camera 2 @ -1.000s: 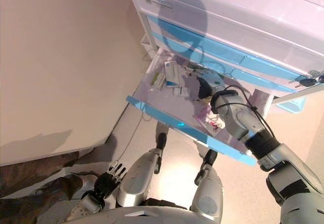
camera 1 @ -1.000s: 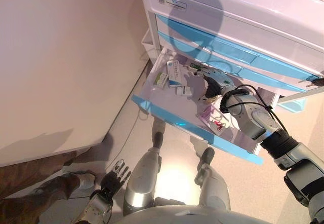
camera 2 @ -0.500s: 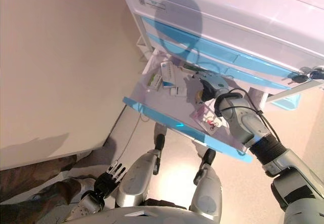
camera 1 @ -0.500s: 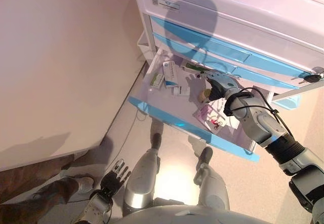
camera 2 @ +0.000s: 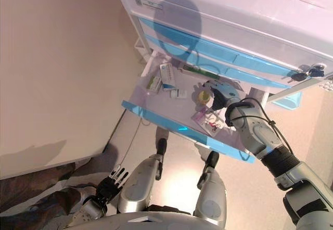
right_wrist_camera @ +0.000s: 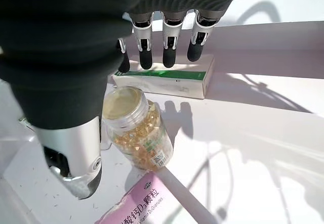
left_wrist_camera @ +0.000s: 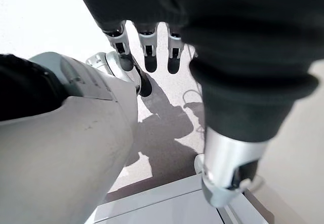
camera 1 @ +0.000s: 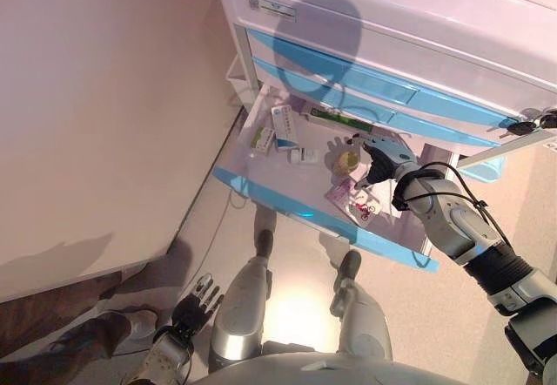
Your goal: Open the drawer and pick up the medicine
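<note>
1. Left hand (camera 1: 198,302) hangs low by my side, nearest to me, over the floor (camera 1: 218,219); its fingers (left_wrist_camera: 147,51) are straight and spread, holding nothing.
2. Right hand (camera 1: 380,160) reaches over the open drawer (camera 1: 261,189), which is pulled out of the white cabinet (camera 1: 392,28) behind its blue front panel. In the wrist view its fingers (right_wrist_camera: 169,44) are extended and apart, the thumb (right_wrist_camera: 76,158) stands clear, and nothing is gripped.
3. Closest to me in the drawer lies a pink medicine packet (camera 1: 355,202), flat on the drawer floor near the front panel and under my right forearm.
4. Just past it is the medicine, a clear bottle of yellow capsules (right_wrist_camera: 137,133) with a pale lid, standing upright. It sits just beside the right hand, between thumb and fingertips in the wrist view, but I see no contact with it.
5. Beyond the bottle, a white box with a green stripe (right_wrist_camera: 162,81) lies along the back of the drawer, under the fingertips; whether they touch it I cannot tell.
6. Toward the drawer's left end sit a white and blue box (camera 1: 284,125) and a few smaller packs (camera 1: 261,138), well apart from the hand.
7. Farthest, the closed blue drawer fronts (camera 1: 348,76) run across the cabinet above.
</note>
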